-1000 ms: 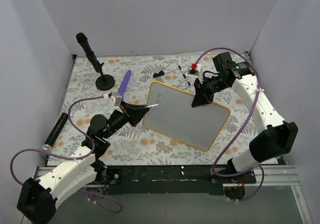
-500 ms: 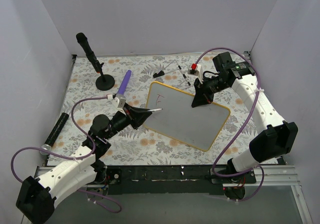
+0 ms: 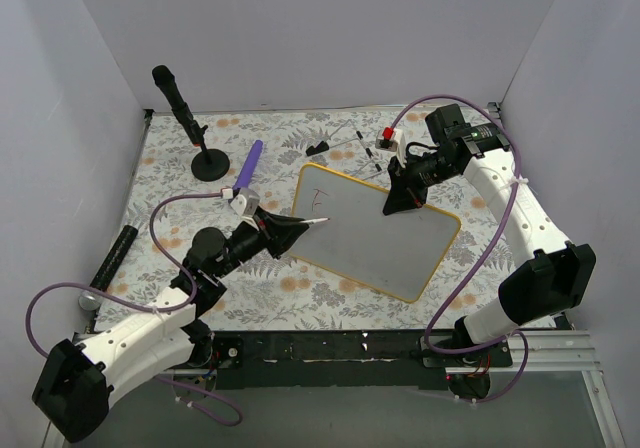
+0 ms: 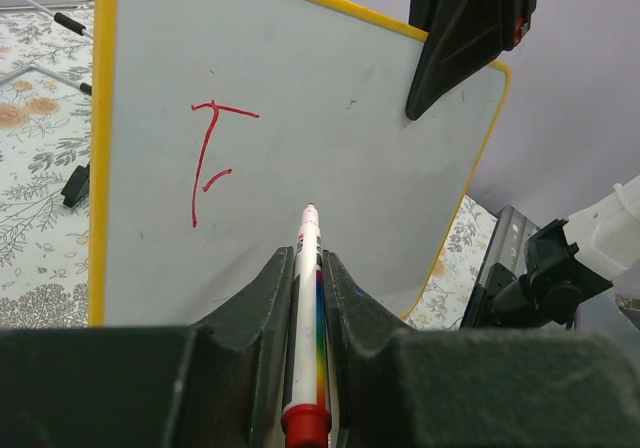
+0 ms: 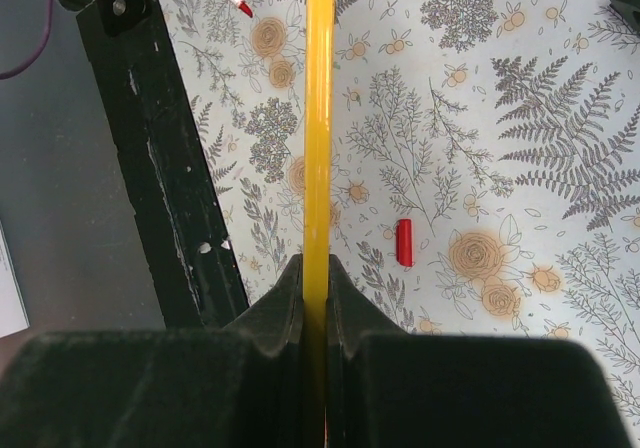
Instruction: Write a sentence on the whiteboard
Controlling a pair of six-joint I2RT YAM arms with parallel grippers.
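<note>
The whiteboard (image 3: 385, 238) with its yellow rim stands tilted on the floral mat. My right gripper (image 3: 405, 196) is shut on its far rim, which shows edge-on in the right wrist view (image 5: 318, 118) between the jaws. A red letter "F" (image 4: 210, 163) is the only lettering of the sentence on it. My left gripper (image 3: 285, 230) is shut on a white marker with a rainbow stripe (image 4: 308, 298). Its red tip (image 4: 311, 208) points at the board just right of and below the "F". Whether the tip touches the board cannot be told.
A black microphone on a round stand (image 3: 208, 164) is at the back left, with a purple stick (image 3: 248, 166) beside it. A black roller (image 3: 113, 255) lies at the left edge. Thin metal rods with black sleeves are behind the board. A red cap (image 5: 404, 242) lies on the mat.
My left gripper with the marker has moved a little to the right and nearer, so the tip sits lower right of the "F". The right gripper and the board have stayed still.
</note>
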